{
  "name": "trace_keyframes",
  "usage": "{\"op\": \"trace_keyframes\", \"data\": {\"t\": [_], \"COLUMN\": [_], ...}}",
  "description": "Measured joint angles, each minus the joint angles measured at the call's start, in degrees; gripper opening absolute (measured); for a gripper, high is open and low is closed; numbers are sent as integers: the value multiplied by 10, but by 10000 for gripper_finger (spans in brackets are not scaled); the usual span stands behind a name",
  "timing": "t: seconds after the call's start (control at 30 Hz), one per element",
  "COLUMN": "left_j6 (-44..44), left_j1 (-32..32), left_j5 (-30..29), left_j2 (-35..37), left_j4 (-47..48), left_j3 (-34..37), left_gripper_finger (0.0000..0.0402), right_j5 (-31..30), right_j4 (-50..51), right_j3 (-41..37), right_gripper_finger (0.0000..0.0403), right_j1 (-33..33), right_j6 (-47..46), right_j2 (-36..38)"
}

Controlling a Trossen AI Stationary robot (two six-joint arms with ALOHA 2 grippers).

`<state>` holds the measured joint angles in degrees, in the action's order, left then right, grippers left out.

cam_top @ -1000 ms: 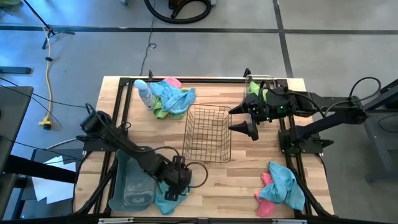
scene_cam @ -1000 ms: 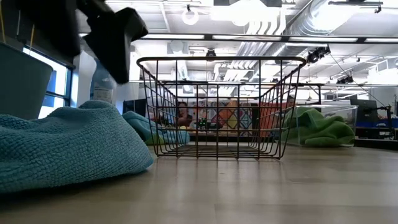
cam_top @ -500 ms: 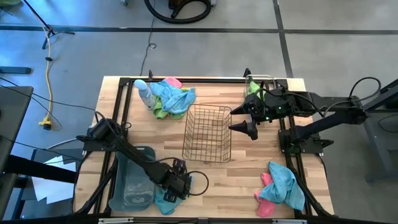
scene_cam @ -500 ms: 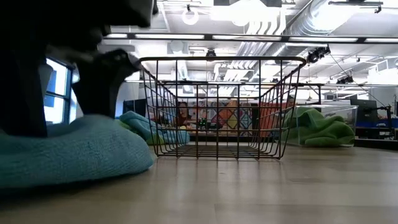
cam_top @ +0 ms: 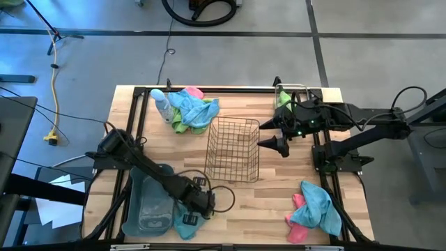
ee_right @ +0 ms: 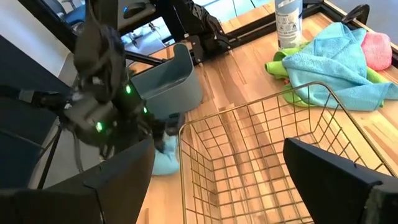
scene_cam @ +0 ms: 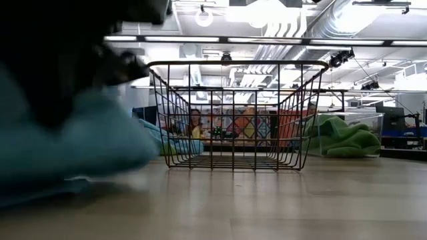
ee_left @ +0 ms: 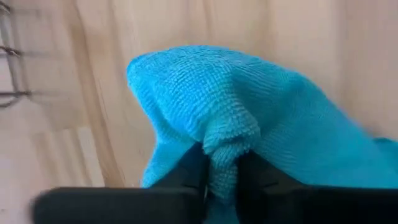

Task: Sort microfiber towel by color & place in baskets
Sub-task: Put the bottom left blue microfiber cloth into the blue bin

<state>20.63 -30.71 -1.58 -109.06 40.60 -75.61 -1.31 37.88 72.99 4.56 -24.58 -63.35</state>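
My left gripper [cam_top: 195, 208] is shut on a blue microfiber towel [cam_top: 185, 223] near the table's near edge, beside the grey-blue tub [cam_top: 143, 202]. The towel fills the left of the low view [scene_cam: 67, 147]. The copper wire basket [cam_top: 233, 148] stands mid-table on its base. My right gripper [cam_top: 277, 134] hangs open and empty just right of the basket's far corner. The clear bin [cam_top: 293, 94] at the far right holds a green towel [scene_cam: 340, 137]. My left gripper pinches a raised fold of the blue towel [ee_left: 227, 140] between its two fingers. The fingers [ee_left: 189, 171] come from above, pointing down. The cloth bunches up into the fingers and spreads out below them; its lower part stays at the table top [scene_cam: 40, 190].
A pile of blue, green and pink towels [cam_top: 194, 108] lies at the far left beside a pale spray bottle [cam_top: 162, 106]. A blue and pink pile [cam_top: 315, 209] lies near the right front corner. Bare wood lies in front of the basket.
My left gripper has gone down and toward the table's near edge onto the blue towel and has taken hold of a fold. The towel has bunched up under it and is shifting, blurred in the low view.
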Motion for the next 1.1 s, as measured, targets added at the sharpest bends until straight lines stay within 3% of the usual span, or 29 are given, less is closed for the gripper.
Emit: {"op": "trace_keyframes", "data": {"t": [0.47, 0.63, 0.8, 1.1], "left_j6": [2, 2, 22, 152], "left_j1": [34, 35, 32, -69], "left_j5": [34, -57, -109, -95], "left_j2": [304, 388, 442, 451], "left_j4": [26, 60, 112, 262], "left_j3": [-20, -41, -44, -33], "left_gripper_finger": [3, 1, 1, 0], "right_j5": [16, 15, 1, -3], "right_j4": [22, 22, 22, 13], "right_j3": [0, 0, 0, 0], "right_gripper_finger": [353, 353, 353, 353], "right_j1": [0, 0, 0, 0], "right_j6": [-10, -10, -15, -41], "right_j2": [0, 0, 0, -9]}}
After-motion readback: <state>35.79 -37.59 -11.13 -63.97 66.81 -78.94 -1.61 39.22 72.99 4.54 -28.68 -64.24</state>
